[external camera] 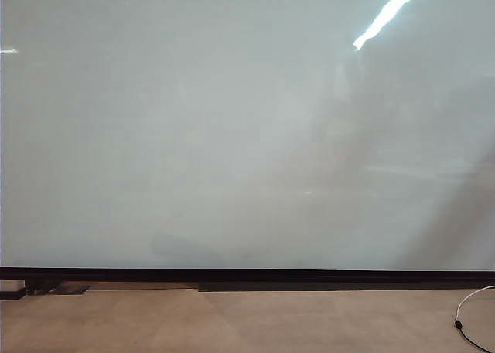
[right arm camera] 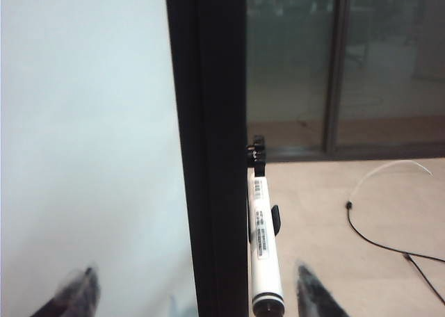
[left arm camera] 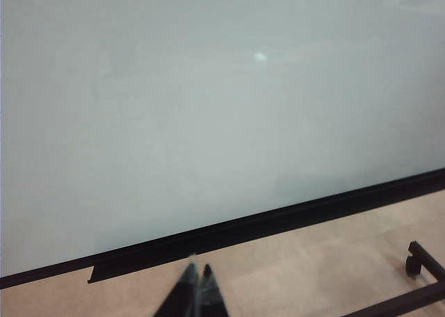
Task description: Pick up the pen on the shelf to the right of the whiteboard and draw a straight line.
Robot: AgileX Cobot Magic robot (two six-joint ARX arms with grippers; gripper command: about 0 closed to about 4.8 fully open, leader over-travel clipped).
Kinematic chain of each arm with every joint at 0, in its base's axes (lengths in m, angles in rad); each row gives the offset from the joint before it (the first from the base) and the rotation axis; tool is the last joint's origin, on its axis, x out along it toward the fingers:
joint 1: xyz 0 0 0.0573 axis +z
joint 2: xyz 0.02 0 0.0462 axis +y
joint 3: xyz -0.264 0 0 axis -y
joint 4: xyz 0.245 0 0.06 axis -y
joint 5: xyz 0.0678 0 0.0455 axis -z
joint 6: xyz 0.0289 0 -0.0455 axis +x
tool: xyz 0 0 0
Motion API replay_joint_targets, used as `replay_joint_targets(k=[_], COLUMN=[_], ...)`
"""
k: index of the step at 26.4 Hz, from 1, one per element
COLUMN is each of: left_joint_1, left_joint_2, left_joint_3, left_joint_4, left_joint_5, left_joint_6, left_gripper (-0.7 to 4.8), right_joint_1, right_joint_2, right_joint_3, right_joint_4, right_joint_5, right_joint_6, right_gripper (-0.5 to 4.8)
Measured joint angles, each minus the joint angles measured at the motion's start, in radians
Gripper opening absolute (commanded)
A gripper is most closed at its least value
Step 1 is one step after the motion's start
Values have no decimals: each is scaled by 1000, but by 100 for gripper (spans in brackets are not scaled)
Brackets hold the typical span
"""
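Here the right claw (right arm camera: 191, 293) gapes astride the pen (right arm camera: 263, 240); left claw (left arm camera: 197, 279) pinched together.

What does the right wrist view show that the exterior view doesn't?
Right wrist only: the pen standing along the whiteboard's black side frame, the open right gripper with its fingertips spread either side of frame and pen, and dark glass doors behind. Exterior only: the black strip along the board's bottom edge and a ceiling-light glare. Both: the whiteboard with no line visible, floor, a cable. No gripper appears in the exterior view.
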Motion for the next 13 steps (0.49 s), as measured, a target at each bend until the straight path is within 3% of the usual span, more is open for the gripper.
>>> replay_joint_targets(k=[3, 13], left_joint_1=[0, 0], left_joint_2=[0, 0], left_joint_3=[0, 0], left_joint_4=[-12, -24], left_joint_5=[0, 51], left_joint_6=[19, 64], left_gripper=[-5, -5], right_joint_1=[0, 1], right_joint_2=[102, 257], right_joint_3=[6, 102], right_joint_4=[96, 122], right_joint_5=[0, -5], right_joint_6=[34, -25], right_gripper=[361, 360])
